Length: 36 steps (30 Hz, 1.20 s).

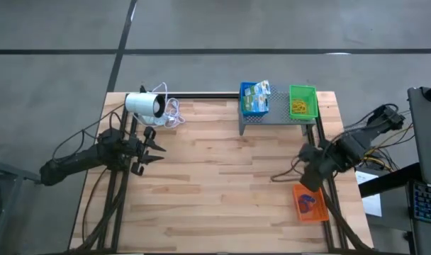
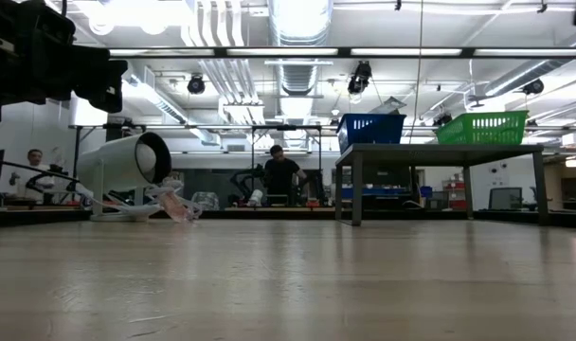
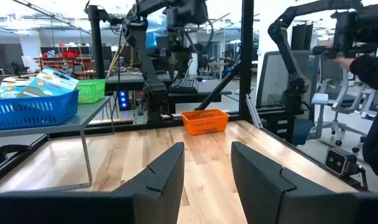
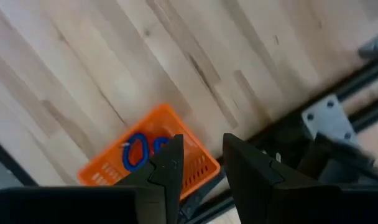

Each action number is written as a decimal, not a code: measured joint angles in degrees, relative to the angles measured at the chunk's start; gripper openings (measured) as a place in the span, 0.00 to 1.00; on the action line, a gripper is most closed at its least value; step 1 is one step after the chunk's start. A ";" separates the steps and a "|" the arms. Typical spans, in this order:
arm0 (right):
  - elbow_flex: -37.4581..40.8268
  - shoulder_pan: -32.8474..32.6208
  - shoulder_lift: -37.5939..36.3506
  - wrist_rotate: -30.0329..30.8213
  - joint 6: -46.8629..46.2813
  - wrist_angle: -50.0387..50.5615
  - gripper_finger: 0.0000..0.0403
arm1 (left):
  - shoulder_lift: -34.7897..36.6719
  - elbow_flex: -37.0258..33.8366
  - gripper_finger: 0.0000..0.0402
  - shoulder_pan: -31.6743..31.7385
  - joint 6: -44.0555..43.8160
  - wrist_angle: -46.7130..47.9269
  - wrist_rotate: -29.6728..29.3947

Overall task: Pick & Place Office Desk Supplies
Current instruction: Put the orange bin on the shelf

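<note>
While both hang empty, left end effector (image 3: 206, 180) and right end effector (image 4: 201, 171) stand spread

- I see a grey concrete floor (image 1: 201, 28) around my table, crossed by dark seam lines.
- Beyond the far edge, the room is a wide workshop under white ceiling ducts (image 2: 297, 24) and bright strip lights (image 2: 345, 52).
- A person in dark clothes (image 2: 279, 176) stands far back, centre.
- A keyboard (image 1: 427, 204) sits on a desk at right.
- An office chair (image 3: 273, 81) stands past the wooden table (image 1: 222, 184).
</note>
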<state>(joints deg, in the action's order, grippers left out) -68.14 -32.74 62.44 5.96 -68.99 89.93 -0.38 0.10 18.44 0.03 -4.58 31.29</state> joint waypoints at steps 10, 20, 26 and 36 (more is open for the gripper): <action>7.70 -14.10 1.51 2.44 -10.41 -2.03 0.31 | 0.02 0.00 0.33 0.00 -0.02 -0.02 0.00; 17.15 -20.52 2.17 5.68 -2.64 -10.88 0.52 | 0.02 0.00 0.33 0.01 -0.03 -0.02 0.00; 20.85 -20.65 2.11 5.75 -0.99 -14.26 0.53 | 0.00 0.00 0.33 0.00 -0.04 -0.02 0.00; 25.04 -20.62 2.06 5.49 3.34 -22.94 0.53 | 0.00 0.00 0.33 0.00 -0.07 0.00 0.00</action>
<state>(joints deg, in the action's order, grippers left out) -43.10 -53.36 64.50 11.44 -65.65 66.99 -0.38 0.10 18.44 -0.03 -4.58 31.29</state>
